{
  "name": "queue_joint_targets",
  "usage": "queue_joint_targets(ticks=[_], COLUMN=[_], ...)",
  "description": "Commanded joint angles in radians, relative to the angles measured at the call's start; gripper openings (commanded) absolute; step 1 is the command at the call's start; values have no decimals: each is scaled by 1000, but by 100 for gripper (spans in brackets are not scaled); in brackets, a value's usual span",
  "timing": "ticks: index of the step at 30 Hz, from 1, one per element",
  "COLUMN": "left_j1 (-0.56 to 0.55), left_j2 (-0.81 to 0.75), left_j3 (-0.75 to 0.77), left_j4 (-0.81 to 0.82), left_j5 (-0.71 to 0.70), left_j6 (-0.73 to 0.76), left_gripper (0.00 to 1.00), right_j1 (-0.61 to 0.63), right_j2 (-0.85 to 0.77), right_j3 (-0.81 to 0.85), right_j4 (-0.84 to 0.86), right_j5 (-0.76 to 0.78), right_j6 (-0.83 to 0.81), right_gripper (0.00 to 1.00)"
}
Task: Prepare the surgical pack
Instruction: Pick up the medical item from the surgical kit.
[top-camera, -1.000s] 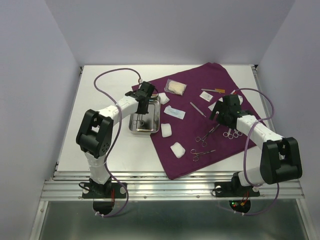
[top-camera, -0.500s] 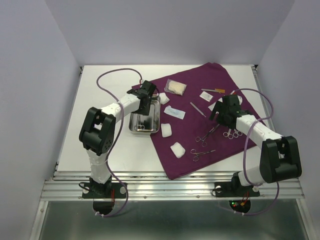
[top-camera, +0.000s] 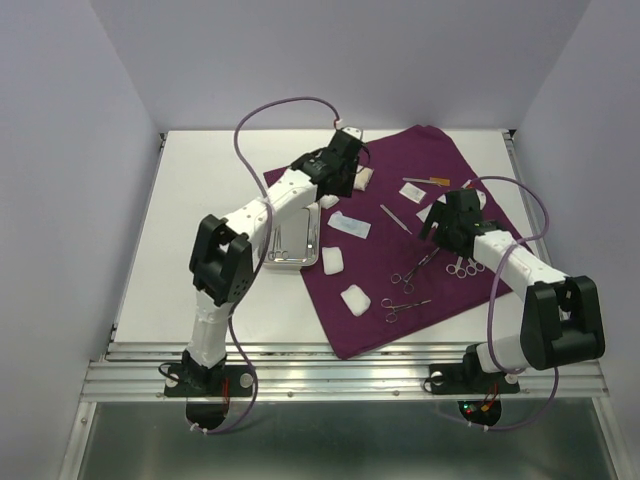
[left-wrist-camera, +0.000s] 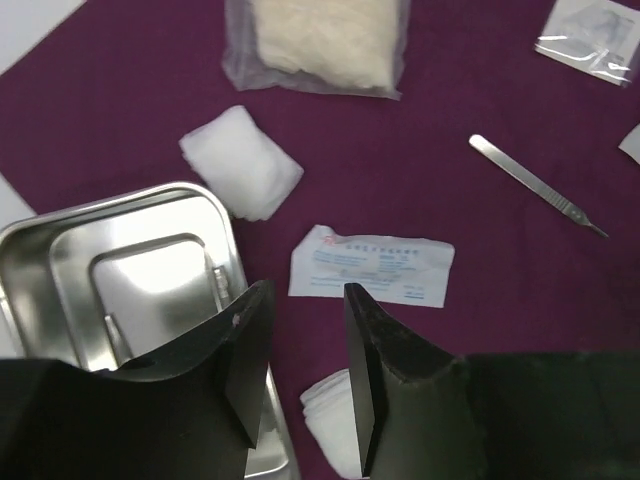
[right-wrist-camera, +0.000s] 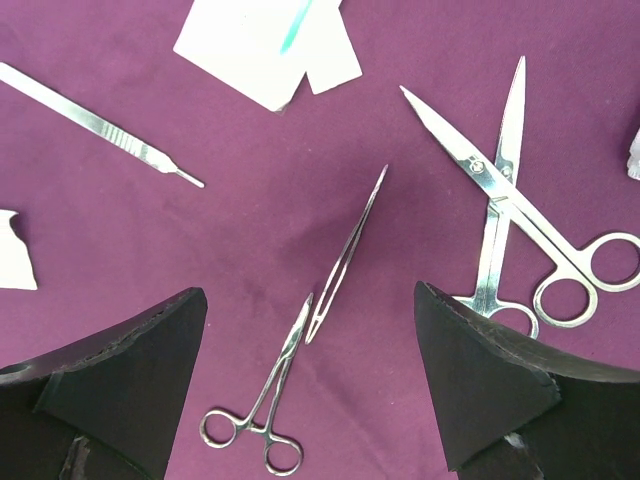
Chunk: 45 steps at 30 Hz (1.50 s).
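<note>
Left gripper (left-wrist-camera: 306, 290), narrowly parted and empty, hovers over a flat packet (left-wrist-camera: 372, 265), just beside the steel tray (left-wrist-camera: 100, 205). Right gripper (right-wrist-camera: 310, 295), spread wide and empty, hangs above the thin forceps (right-wrist-camera: 345, 250).

We find bare white table (top-camera: 190, 205) left of the steel tray (top-camera: 305, 252) and open purple cloth (top-camera: 440, 150) at the far corner. Thin forceps (right-wrist-camera: 345, 250) lie between the right gripper (right-wrist-camera: 310, 295) fingers, with scissors (right-wrist-camera: 505, 190) just beside one. Beneath the left gripper (left-wrist-camera: 305, 300), the tray rim, a packet (left-wrist-camera: 370, 265) and gauze (left-wrist-camera: 240, 165) crowd close.

1 cloth (top-camera: 440, 160); 1 tray (top-camera: 305, 245); 1 scalpel handle (top-camera: 396, 219); 2 robot arms (top-camera: 505, 262).
</note>
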Motion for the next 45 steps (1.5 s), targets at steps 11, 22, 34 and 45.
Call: queue_joint_targets(ticks=[11, 22, 34, 45], left_j1=[-3, 14, 16, 8], left_j2=[266, 321, 371, 289], left_j3=[191, 180, 189, 218], left_j4=[-58, -37, -41, -50], left_j5=[114, 88, 122, 128], left_j6=[7, -19, -23, -25], left_gripper=[51, 52, 38, 0], right_j1=[-1, -1, -1, -1], right_j2=[-41, -32, -21, -24], right_j3=[30, 30, 43, 35], right_j4=[-3, -3, -3, -3], right_j5=[17, 9, 5, 8], right_j6=[-6, -9, -9, -4], right_gripper=[90, 90, 90, 90])
